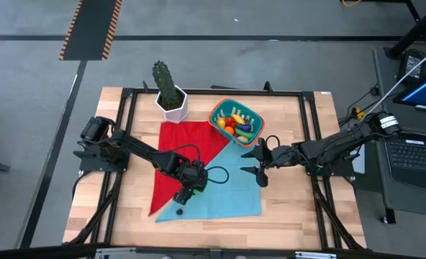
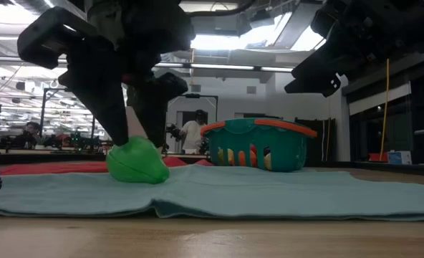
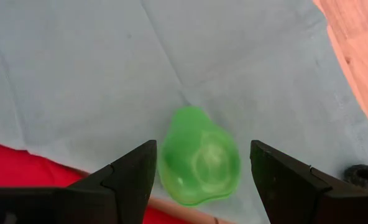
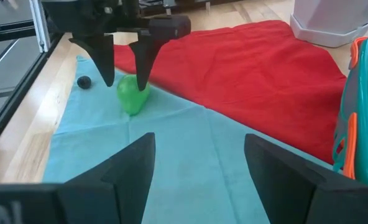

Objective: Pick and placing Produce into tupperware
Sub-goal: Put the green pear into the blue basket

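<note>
My left gripper (image 3: 199, 171) straddled the green pear (image 3: 199, 163) on the teal cloth (image 1: 227, 188), fingers apart | right gripper (image 1: 257, 162) spread beside the tupperware (image 1: 236, 121)

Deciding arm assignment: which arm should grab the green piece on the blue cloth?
Left. The left gripper is already down over the green produce, fingers open on either side of it. The right gripper hangs open near the tupperware, away from it.
</note>
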